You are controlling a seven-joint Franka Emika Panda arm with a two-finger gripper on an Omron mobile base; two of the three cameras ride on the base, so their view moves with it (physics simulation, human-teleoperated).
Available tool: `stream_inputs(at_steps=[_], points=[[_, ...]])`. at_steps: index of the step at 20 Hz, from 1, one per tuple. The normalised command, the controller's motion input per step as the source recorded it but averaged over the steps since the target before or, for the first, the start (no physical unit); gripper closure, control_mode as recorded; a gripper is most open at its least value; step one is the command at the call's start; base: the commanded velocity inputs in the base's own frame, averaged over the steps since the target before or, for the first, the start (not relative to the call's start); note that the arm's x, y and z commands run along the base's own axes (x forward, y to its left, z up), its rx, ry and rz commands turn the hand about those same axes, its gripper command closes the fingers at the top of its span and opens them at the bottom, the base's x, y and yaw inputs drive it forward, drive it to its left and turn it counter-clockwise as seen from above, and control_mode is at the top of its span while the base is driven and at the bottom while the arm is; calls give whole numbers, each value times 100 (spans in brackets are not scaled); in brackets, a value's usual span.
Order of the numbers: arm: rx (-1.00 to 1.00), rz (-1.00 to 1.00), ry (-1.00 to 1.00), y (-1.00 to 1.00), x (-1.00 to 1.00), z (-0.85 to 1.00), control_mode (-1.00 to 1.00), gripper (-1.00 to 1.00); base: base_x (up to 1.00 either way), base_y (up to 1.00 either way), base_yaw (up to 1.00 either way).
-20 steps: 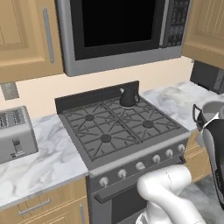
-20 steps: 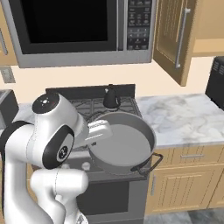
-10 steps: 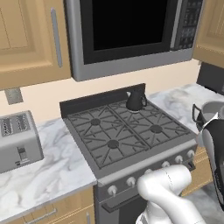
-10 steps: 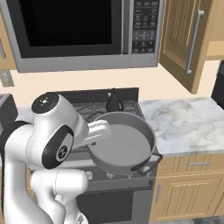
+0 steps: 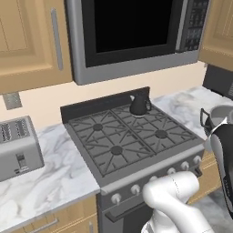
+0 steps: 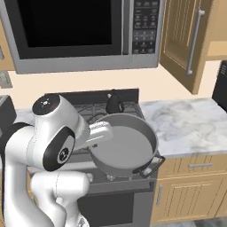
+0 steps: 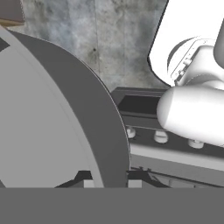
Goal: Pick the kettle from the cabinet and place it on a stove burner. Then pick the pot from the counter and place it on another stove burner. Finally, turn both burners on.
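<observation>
Stove (image 5: 132, 145) sits between marble table (image 6: 186, 122) sections. Grey pot (image 6: 126, 148) is lifted clear of the stove's front edge, jaws pinching its rim at the pot's 9 o'clock. Black kettle (image 5: 139, 104) stands on the back burner, at the pot's 12 o'clock.

Counter (image 5: 59, 177): white marble with grey veining, split into 2 stretches, left and right of the range.
Left stretch: a silver toaster (image 5: 18, 148) stands on it, near the wall.
Range (image 5: 132, 136): 4 burners under black grates.
Far right burner: a black kettle (image 5: 139, 105) sits on it.
</observation>
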Motion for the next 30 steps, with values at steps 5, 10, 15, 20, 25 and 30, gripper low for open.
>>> stream_inputs(at_steps=[5,10,15,20,25,30], points=[[0,0,0,0,0,0,100,100,7,0,-4],[0,0,0,0,0,0,100,100,4,0,-5],[0,0,0,0,0,0,100,100,4,0,-6],[0,0,0,0,0,0,-100,100,5,0,-3],[0,0,0,0,1,0,-100,100,0,0,0],[0,0,0,2,12,0,-100,100,0,0,0]])
